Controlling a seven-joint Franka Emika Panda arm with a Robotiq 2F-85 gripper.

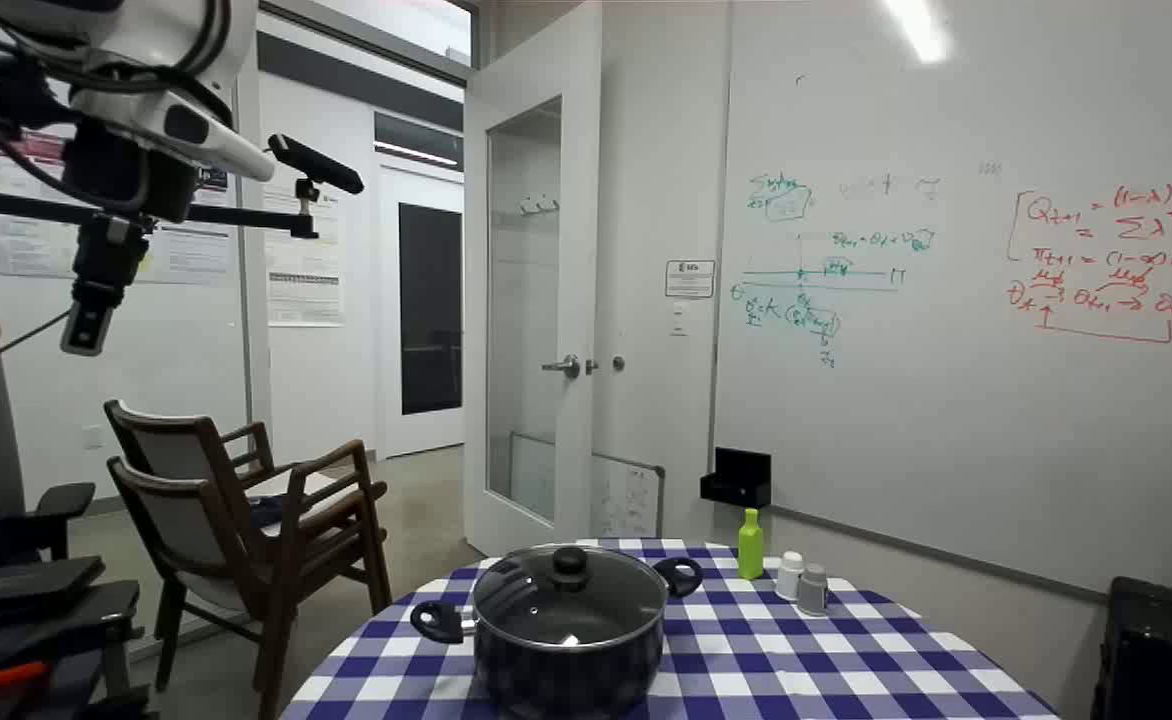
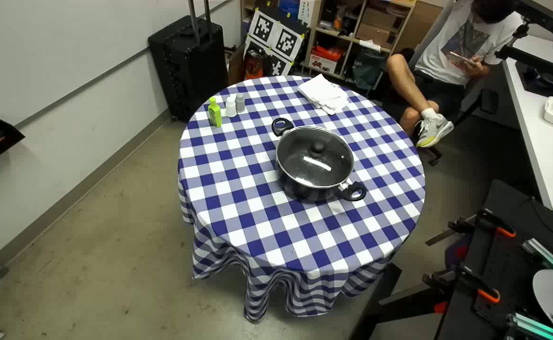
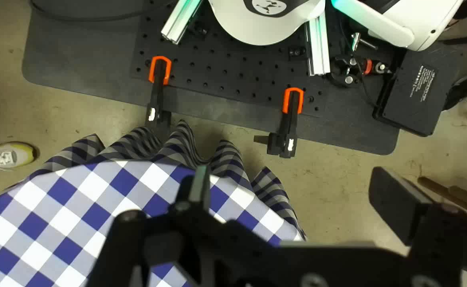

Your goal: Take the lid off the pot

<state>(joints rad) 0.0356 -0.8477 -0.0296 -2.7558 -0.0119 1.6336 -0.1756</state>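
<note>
The dark pot [image 1: 566, 680] stands upright on the checkered round table, and it also shows in an exterior view [image 2: 300, 190]. Its two black handles stick out at opposite sides. The clear glass lid [image 1: 516, 600] with a metal rim and black knob lies on top of the pot; the lid also shows in an exterior view [image 2: 300, 151]. My gripper [image 1: 84, 335] hangs high up, well away from the pot and pointing down. In the wrist view my gripper [image 3: 295, 195] is open with nothing between its fingers. The pot and lid are out of the wrist view.
A green bottle [image 1: 750, 548], a white shaker [image 1: 789, 577] and a grey shaker [image 1: 813, 592] stand near the table's edge. A white cloth [image 2: 323, 94] lies on the table [image 2: 276, 236]. Clamps with orange handles [image 3: 293, 99] sit on the robot's bench. A person [image 2: 465, 52] sits nearby.
</note>
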